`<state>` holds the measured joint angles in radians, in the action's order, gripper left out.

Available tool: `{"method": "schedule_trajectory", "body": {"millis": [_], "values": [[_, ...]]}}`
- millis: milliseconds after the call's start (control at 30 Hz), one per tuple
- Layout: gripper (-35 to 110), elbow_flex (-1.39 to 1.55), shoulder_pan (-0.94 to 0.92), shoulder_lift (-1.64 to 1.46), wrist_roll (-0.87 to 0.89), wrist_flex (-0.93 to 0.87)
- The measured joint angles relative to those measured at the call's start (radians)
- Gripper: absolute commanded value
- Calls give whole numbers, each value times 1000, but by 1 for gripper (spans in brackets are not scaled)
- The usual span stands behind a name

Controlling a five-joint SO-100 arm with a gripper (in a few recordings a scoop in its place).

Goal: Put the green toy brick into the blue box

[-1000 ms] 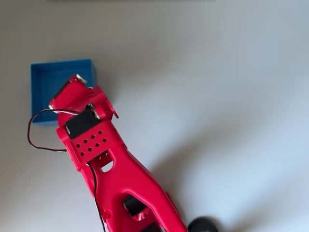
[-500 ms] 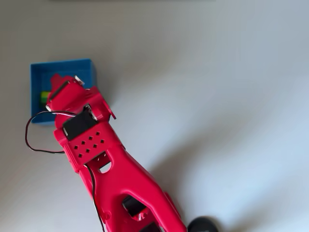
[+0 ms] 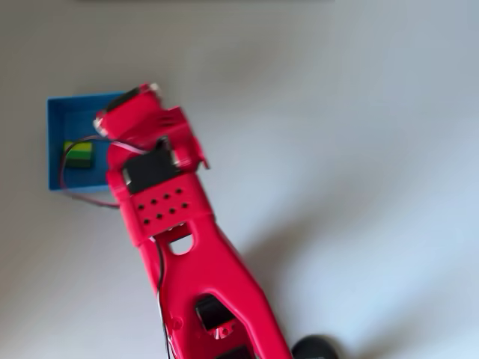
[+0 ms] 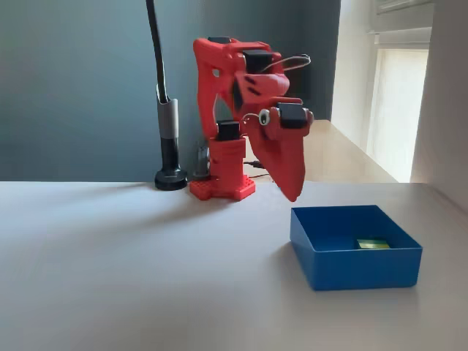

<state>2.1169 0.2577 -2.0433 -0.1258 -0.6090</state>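
The green toy brick (image 3: 78,154) lies on the floor of the blue box (image 3: 63,120), near its left wall in the overhead view. In the fixed view the green toy brick (image 4: 373,243) rests inside the blue box (image 4: 358,269) at the right of the table. My red gripper (image 4: 293,194) hangs point down above the table, just left of the box's back corner and clear of it. Its jaws look shut with nothing between them. From overhead the gripper (image 3: 135,112) covers the box's right edge, its tips hidden under the wrist.
A black pole on a round base (image 4: 170,179) stands at the back beside the arm's red base (image 4: 223,186); the round base (image 3: 314,348) also shows at the overhead view's bottom edge. Bare grey table lies left of and in front of the box.
The brick has left the gripper and now lies in the box. The gripper has swung up and to the right, away from the box's middle, and its jaws have come together.
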Motion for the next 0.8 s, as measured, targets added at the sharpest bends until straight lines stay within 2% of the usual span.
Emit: {"method": "schedule_trajectory", "body": {"millis": [333, 567, 800], "values": [[0, 61, -249, 0, 37, -156], [0, 101, -299, -63, 72, -190], [0, 327, -278, -342, 72, -190]]}}
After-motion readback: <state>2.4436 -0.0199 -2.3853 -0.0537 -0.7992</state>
